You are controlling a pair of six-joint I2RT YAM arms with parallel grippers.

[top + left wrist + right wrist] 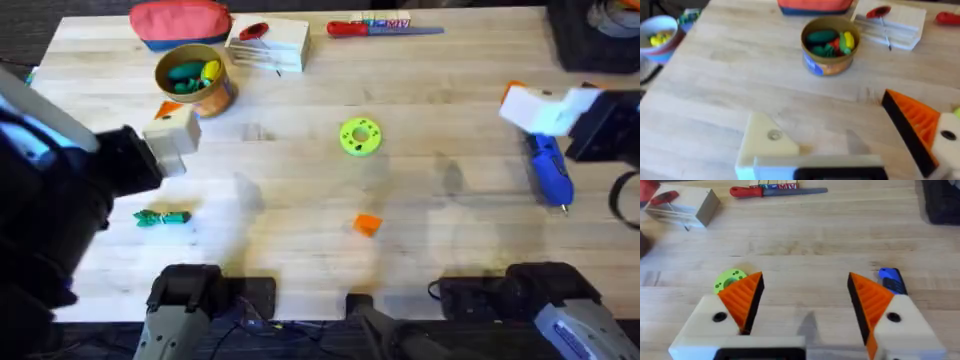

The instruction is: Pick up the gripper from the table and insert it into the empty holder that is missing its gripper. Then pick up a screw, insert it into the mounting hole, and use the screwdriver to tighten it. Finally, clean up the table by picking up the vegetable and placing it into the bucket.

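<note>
The small orange plastic gripper block [367, 225] lies loose on the pale wooden table [450, 120], well apart from both arms. The right gripper [805, 300], its 2 orange pads spread wide, hovers near the bright blue pen-shaped screwdriver [549, 172]. The left gripper [850, 135] stands open, its plain white wedge holder [765, 140] bare. A clean pick likely means descending squarely over the block, pinching its flat sides, then aligning it with the bare wedge.
</note>
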